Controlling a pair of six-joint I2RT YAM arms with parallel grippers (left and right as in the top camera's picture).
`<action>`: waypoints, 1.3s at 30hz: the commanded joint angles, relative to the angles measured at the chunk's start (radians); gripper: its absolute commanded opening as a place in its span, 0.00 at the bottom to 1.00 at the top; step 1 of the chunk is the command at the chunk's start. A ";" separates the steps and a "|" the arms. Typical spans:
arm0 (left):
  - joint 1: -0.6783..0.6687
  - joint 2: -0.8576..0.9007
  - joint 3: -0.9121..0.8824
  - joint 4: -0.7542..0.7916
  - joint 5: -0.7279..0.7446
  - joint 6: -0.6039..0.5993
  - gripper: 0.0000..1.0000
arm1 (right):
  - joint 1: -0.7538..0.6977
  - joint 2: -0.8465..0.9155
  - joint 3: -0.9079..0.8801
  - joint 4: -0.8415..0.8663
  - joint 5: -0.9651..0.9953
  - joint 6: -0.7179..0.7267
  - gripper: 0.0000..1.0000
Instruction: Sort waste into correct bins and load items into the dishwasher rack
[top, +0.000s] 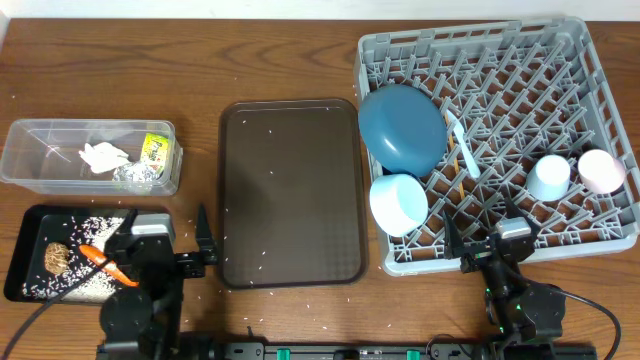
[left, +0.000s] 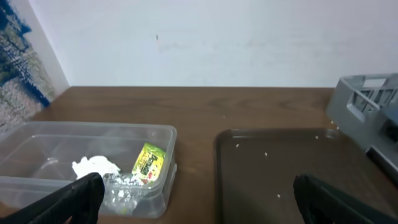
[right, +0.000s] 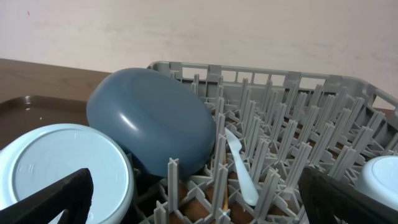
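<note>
Both arms sit at the near edge of the tabletop (top: 200, 60), and neither has hold of anything. The left pincer (top: 167, 236) gapes wide, jaws spread as far as they go and empty. It hangs above the right end of the black tray (top: 20, 262). In that tray, to its left, lie a spread of rice (top: 95, 228), a brown chunk (top: 57, 257) and the carrot (top: 105, 263). Ahead of it and to the left stands the clear tub (top: 30, 165), holding the white tissue (top: 105, 156), the yellow wrapper (top: 155, 150) and the silver foil (top: 138, 176). To its right lies the dark serving tray (top: 290, 190), with a few stray grains scattered on it.

The right pincer (top: 485, 240) is just as wide open and empty, poised at the near rim of the rack (top: 480, 35). Just ahead on its left is the bowl (top: 399, 203), underside turned toward it. Behind the bowl a larger blue bowl (top: 402, 128) is propped underside up among the pegs. The knife (top: 460, 143) lies straight ahead, beside the larger bowl. Ahead and to its right, the light blue cup (top: 549, 178) and the pink cup (top: 601, 171) sit side by side in the rack.
</note>
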 joint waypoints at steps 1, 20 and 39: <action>-0.005 -0.069 -0.082 0.051 -0.008 0.027 0.98 | -0.014 -0.006 -0.004 -0.001 0.006 -0.007 0.99; -0.008 -0.118 -0.378 0.222 0.018 0.026 0.98 | -0.014 -0.006 -0.004 -0.001 0.006 -0.007 0.99; -0.008 -0.116 -0.401 0.266 0.018 0.026 0.98 | -0.014 -0.006 -0.004 -0.001 0.006 -0.007 0.99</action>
